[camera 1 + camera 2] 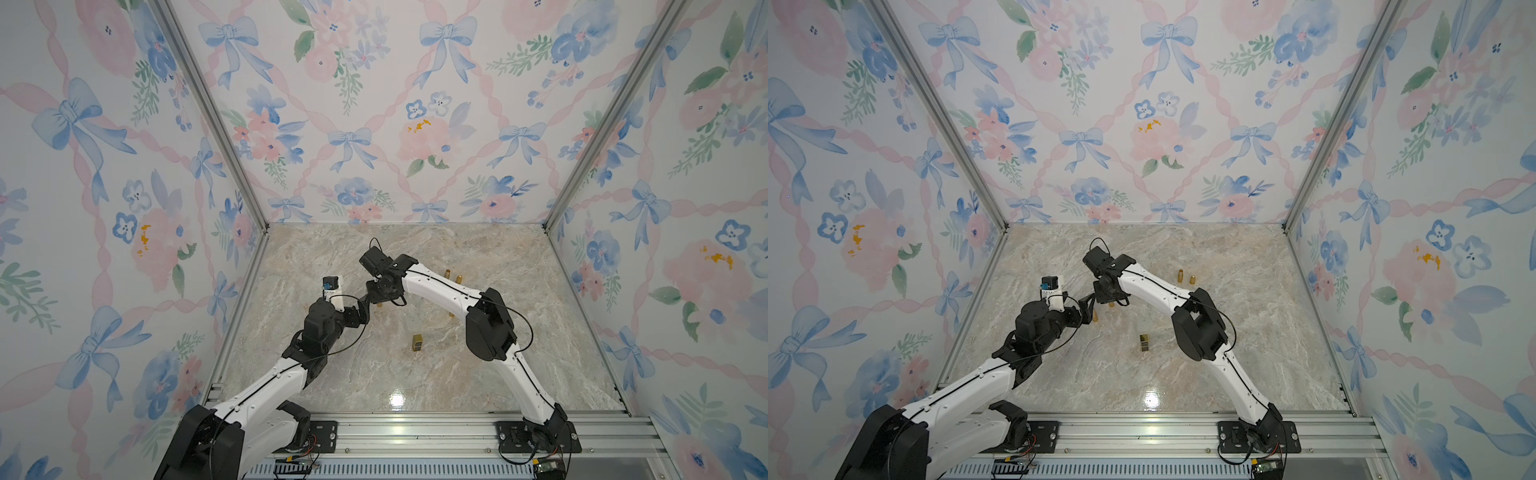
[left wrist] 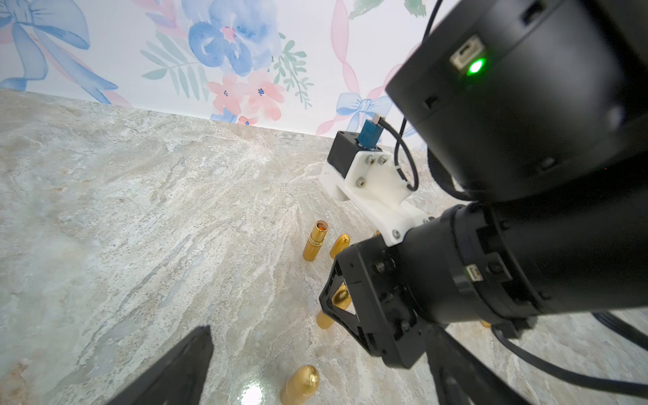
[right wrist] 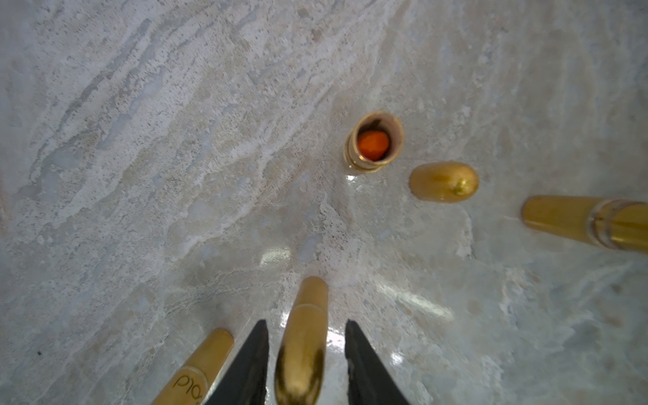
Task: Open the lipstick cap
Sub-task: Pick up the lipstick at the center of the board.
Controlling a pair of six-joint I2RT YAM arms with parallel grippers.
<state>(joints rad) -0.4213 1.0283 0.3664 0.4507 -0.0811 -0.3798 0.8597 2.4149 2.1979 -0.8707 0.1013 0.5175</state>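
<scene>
Floral walls, marble tabletop. My left gripper wide, empty; right gripper just beside it, half-closed, straddling upright gold lipstick directly beneath, not yet pinching. I reckon light, slick, tippy: pinch rounded cap above seam.

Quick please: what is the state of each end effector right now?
Left end effector: open, empty.
Right end effector: open, straddling a capped gold lipstick, not gripping it yet.

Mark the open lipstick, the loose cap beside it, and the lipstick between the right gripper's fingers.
open lipstick [image 3: 373, 144]: right wrist view, on the orange tip.
loose cap [image 3: 443, 182]: right wrist view, on its rounded gold side.
capped lipstick [image 3: 302, 343]: right wrist view, on its cap, mid-length.
</scene>
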